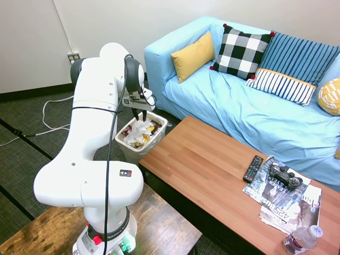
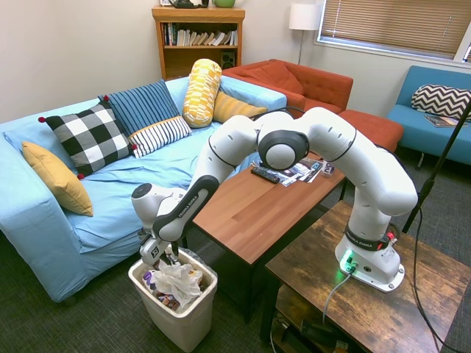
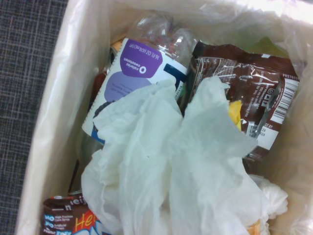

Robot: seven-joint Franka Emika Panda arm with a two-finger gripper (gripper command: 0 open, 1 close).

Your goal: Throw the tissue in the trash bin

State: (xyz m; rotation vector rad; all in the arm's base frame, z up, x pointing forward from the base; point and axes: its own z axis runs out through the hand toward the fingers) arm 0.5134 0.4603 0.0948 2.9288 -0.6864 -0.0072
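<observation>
A big light blue sofa stands by a white wall. Pillows sit on it: a yellow one, a black and white checked one and striped ones. A long wooden coffee table stands in front of the sofa. The floor is a dark grey carpet. Across the room are a wooden bookshelf, an orange couch, a white lamp and a window with blinds.
</observation>
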